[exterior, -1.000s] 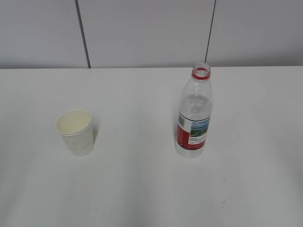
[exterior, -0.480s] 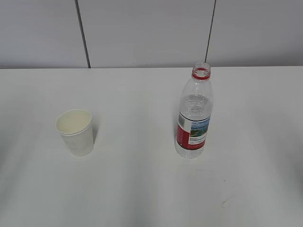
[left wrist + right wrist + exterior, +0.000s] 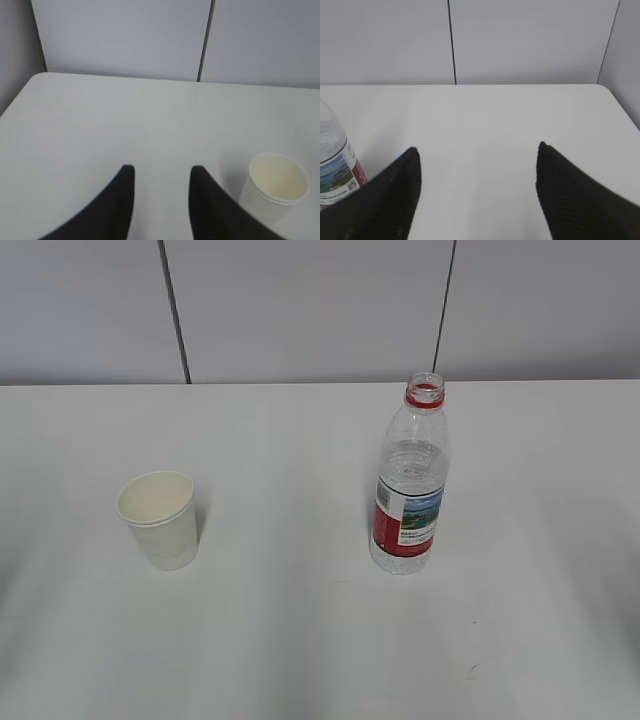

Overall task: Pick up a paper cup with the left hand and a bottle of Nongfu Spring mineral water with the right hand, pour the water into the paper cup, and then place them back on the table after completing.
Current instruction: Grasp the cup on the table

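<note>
1. Fingers (image 3: 125, 200) of the left hand (image 3: 159, 172) rise as two black curved prongs from the bottom edge of the left wrist view, parted by a modest gap with only bare table (image 3: 100, 115) between them; they grip nothing.
2. At the lower right of that view, to the right of the fingers and apart from them, stands the paper cup (image 3: 274, 187), upright, off-white, its rim doubled by a thin line, its inside pale cream.
3. Seen from the exterior view, the cup sits at left of centre, and the bottle (image 3: 409, 480) stands upright at right of centre, well apart from it.
4. Clear plastic forms the bottle, uncapped, with a red neck ring and a red-and-white label bearing a landscape picture; the water level cannot be told.
5. Spread wide, the right hand (image 3: 477, 165) holds nothing; the bottle shows at the left edge of the right wrist view, just beside the left finger.
</note>
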`<action>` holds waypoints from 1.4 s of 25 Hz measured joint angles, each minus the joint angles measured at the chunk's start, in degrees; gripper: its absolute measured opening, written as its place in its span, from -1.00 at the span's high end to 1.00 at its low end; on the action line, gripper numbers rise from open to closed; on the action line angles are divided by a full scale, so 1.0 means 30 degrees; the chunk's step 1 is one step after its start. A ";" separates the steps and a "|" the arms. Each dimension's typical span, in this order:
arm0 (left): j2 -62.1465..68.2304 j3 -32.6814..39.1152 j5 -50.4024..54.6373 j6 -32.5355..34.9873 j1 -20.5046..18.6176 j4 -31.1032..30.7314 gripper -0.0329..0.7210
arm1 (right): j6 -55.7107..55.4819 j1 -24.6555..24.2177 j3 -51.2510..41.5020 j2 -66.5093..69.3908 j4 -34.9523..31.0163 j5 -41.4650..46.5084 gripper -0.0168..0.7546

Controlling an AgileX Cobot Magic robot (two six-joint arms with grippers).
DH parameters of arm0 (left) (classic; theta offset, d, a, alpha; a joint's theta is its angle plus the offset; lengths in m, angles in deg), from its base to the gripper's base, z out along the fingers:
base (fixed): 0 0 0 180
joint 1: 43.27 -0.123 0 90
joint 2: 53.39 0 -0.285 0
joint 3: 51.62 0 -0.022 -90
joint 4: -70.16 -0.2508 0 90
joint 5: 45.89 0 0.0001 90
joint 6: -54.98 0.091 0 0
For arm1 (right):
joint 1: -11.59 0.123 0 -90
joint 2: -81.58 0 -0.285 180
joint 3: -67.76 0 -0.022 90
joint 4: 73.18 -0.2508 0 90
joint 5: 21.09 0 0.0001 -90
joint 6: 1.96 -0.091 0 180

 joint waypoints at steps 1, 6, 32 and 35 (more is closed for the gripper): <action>0.0022 0.0065 -0.0269 0.0000 0.0149 -0.0116 0.28 | -0.0040 0.0000 0.0000 0.0350 0.0000 -0.0126 -0.42; 0.0907 0.0127 -0.1272 0.0000 0.0674 -0.1241 0.28 | -0.0085 0.0000 0.0000 0.3539 -0.0786 -0.2216 -0.42; 1.2891 0.0110 -1.0401 -0.0775 0.1275 -0.2303 0.28 | -0.2132 0.0000 0.1782 1.7046 0.3050 -1.2440 -0.42; 1.3933 0.0096 -1.1617 -0.1164 0.1275 -0.2634 0.28 | -0.2565 0.0000 0.1795 1.7236 0.4324 -1.2825 -0.42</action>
